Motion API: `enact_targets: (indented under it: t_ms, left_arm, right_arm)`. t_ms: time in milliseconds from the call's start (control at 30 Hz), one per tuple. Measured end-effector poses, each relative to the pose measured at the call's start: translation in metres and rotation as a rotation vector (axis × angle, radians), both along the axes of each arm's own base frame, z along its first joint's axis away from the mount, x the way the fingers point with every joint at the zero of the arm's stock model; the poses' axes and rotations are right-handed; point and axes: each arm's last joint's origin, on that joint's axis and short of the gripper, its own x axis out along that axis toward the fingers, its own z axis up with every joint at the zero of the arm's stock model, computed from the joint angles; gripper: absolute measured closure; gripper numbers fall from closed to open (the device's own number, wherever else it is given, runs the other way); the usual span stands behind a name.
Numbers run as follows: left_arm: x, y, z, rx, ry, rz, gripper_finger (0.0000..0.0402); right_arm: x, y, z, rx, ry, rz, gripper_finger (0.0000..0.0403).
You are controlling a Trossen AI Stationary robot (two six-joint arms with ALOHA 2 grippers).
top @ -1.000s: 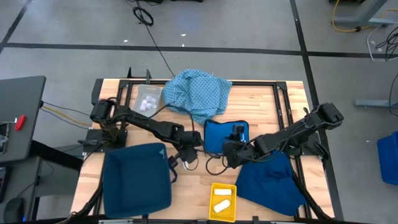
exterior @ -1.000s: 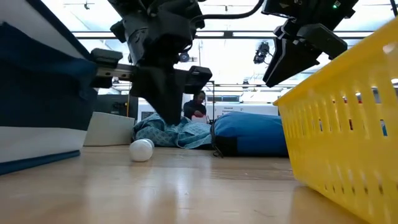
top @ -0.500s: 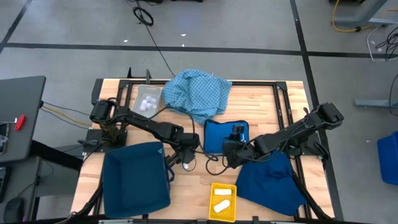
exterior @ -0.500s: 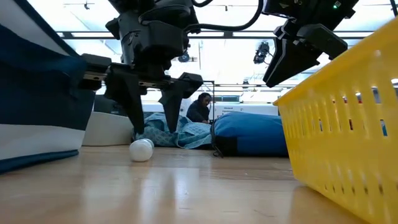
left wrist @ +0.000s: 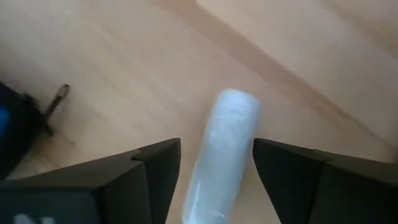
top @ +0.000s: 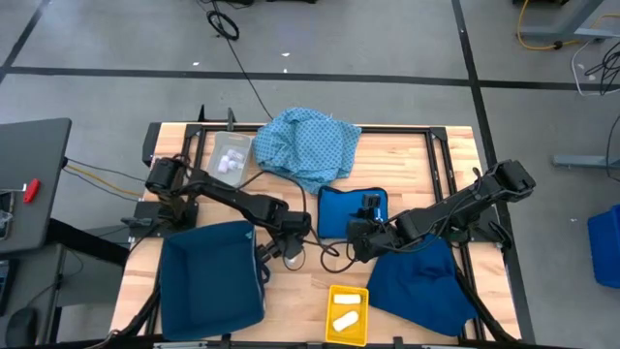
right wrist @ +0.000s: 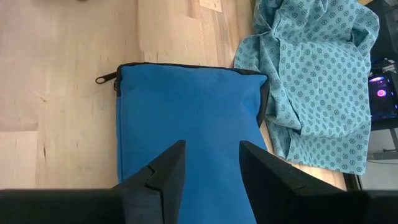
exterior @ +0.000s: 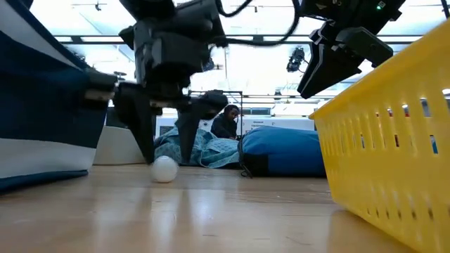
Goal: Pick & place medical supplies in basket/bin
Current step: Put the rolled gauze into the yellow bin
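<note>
Straddling a white roll (left wrist: 222, 149), the left gripper (exterior: 165, 144) reaches down, fingers parted

A white roll (left wrist: 221, 152) lies flat on the wood between my left claw's (left wrist: 214, 180) spread fingers; the dotted light-blue cloth (top: 310, 145) sits crumpled at twelve o'clock.

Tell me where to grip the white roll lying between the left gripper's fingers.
Grip the white roll across its middle, coming straight down from above. It lies flat on the table, a long cylinder, and the open left gripper already straddles it with a finger on each long side.
</note>
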Motion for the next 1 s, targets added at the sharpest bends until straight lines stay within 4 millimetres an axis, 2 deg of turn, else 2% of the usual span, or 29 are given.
enact_targets:
  t_ms: [200,300,400,533,567,767,1000]
  left_arm:
    - [0.003,0.001,-0.013,0.047,0.007,0.01,0.0204]
    - [0.005,0.001,-0.013,0.078,-0.016,0.019,0.0225]
    - [0.008,0.001,-0.012,0.111,-0.052,0.031,0.027]
    - [0.014,0.002,-0.011,0.168,-0.128,0.064,0.0352]
    - [0.016,0.003,-0.01,0.183,-0.151,0.083,0.0358]
    - [0.027,0.007,-0.005,0.189,-0.274,0.168,0.0358]
    - [0.042,0.016,0.005,-0.093,-0.377,0.21,0.0358]
  right_arm:
    - [0.0,0.0,0.0,0.0,0.0,0.0,0.0247]
    - [0.0,0.0,0.0,0.0,0.0,0.0,0.0247]
    - [0.0,0.0,0.0,0.0,0.0,0.0,0.0247]
    - [0.0,0.0,0.0,0.006,-0.005,-0.008,0.0247]
    - [0.0,0.0,0.0,0.01,-0.008,-0.013,0.0247]
    - [-0.001,0.0,-0.001,0.025,-0.012,-0.042,0.0247]
    - [-0.003,-0.001,-0.001,0.037,-0.008,-0.071,0.0247]
